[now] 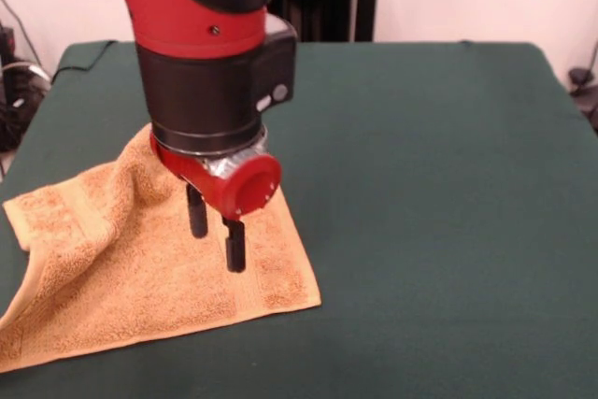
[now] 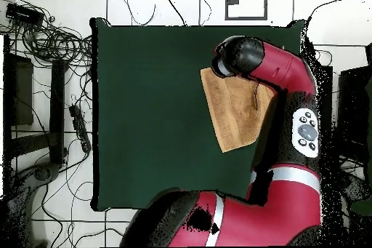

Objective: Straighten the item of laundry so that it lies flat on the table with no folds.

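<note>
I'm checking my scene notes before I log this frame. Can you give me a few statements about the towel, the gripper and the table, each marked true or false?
1. The towel lies fully flat with no folds. False: its left side is folded up and rumpled.
2. The gripper is over the towel with its two black fingers apart. True.
3. The table is covered in dark green cloth. True.
4. The towel sits in the middle of the table. False: in the front view it lies toward the table's near left corner.
5. The gripper is holding a towel corner lifted high off the table. False: nothing is between the fingers.
</note>
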